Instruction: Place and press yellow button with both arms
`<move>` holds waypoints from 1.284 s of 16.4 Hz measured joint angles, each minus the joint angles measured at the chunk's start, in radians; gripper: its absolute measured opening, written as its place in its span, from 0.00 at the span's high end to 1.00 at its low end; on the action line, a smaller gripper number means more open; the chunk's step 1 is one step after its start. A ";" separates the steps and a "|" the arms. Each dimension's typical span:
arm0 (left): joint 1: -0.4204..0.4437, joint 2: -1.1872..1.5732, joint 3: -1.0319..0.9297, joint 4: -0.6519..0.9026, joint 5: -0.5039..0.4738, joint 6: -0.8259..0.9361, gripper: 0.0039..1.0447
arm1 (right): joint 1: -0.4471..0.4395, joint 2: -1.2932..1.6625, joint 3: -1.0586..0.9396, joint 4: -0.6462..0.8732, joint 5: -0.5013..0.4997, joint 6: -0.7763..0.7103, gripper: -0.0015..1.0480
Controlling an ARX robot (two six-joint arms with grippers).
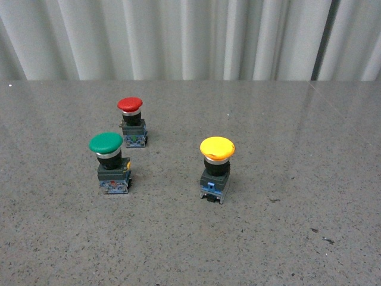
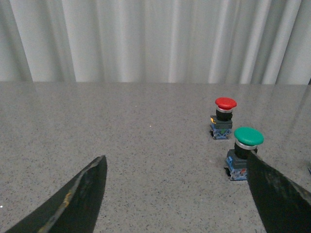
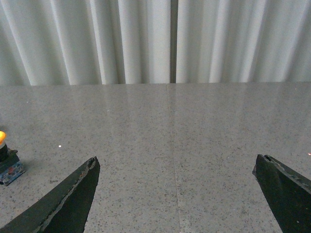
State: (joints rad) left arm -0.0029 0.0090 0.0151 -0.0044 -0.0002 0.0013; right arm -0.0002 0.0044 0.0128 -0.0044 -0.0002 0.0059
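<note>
The yellow button (image 1: 216, 170) stands upright near the middle of the grey table, its yellow cap on a silver collar and black body. Only a sliver of the yellow button (image 3: 4, 153) shows at the edge of the right wrist view. Neither arm appears in the front view. My left gripper (image 2: 177, 162) is open over bare tabletop, nothing between its flat black fingers (image 2: 82, 194). My right gripper (image 3: 177, 162) is likewise open and empty, well apart from the yellow button.
A green-capped button (image 1: 110, 162) (image 2: 244, 151) and a smaller red-capped button (image 1: 132, 121) (image 2: 222, 118) stand left of the yellow one. The speckled grey table (image 1: 286, 238) ends at a pale pleated curtain (image 1: 190, 36).
</note>
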 joint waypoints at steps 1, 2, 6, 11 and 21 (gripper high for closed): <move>0.000 0.000 0.000 0.000 0.000 0.000 0.09 | 0.000 0.000 0.000 0.000 0.000 0.000 0.06; 0.000 0.000 0.000 0.000 0.000 0.000 0.05 | 0.002 0.002 0.001 -0.010 0.009 0.004 0.06; 0.002 0.000 0.000 0.000 0.000 0.000 0.06 | 0.074 0.545 0.253 0.286 0.220 0.217 0.06; 0.002 0.000 0.000 0.000 0.000 0.000 0.06 | 0.275 1.260 0.605 0.601 0.135 0.134 0.06; 0.002 0.000 0.000 0.000 0.000 0.000 0.06 | 0.547 1.573 0.737 0.597 0.076 0.132 0.65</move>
State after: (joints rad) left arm -0.0010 0.0090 0.0151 -0.0044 -0.0002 0.0010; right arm 0.5472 1.5776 0.7502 0.5926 0.0757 0.1375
